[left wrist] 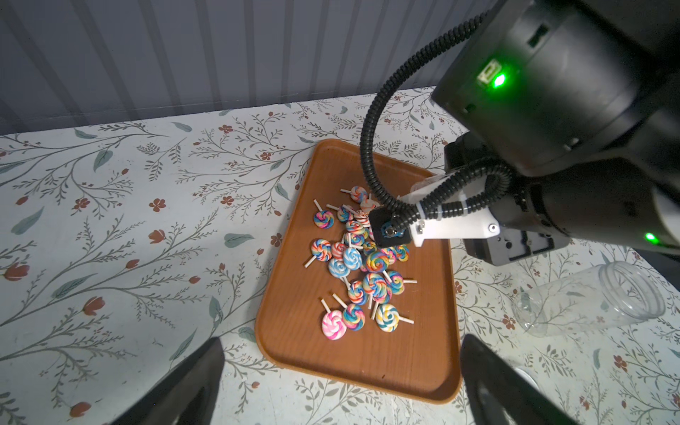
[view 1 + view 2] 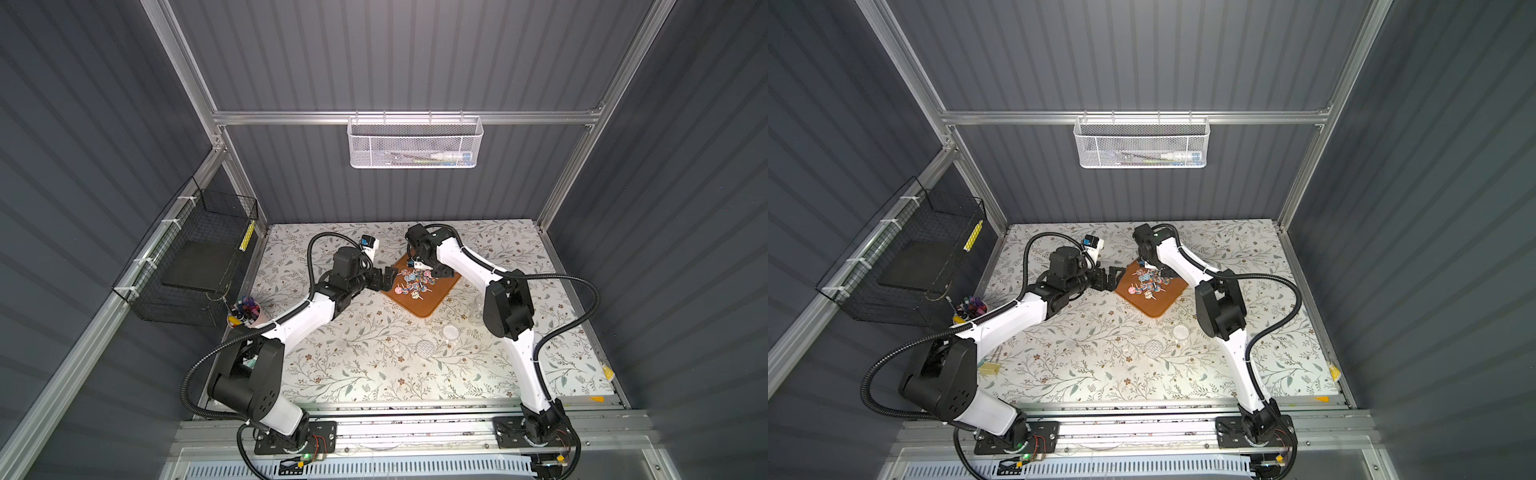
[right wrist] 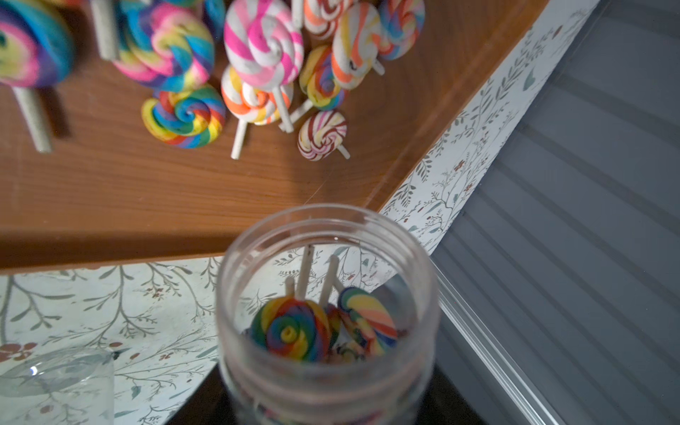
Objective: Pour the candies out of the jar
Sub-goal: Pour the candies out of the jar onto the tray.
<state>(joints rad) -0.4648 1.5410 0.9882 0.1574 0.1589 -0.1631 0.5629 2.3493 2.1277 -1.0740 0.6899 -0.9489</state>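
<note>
Candies [image 1: 362,265] litter tray [image 1: 294,349] — right gripper [image 2: 437,270], angled down, clasps jar [image 3: 323,215] — left gripper [image 2: 384,279] gapes.

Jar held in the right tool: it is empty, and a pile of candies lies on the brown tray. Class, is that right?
No. The held jar is not empty: the right wrist view shows a few candies left in it. The pile does lie on the brown tray.

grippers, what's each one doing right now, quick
Left gripper: open, holding nothing.
Right gripper: closed on the clear plastic jar, with a few swirled lollipop candies inside it.
</note>
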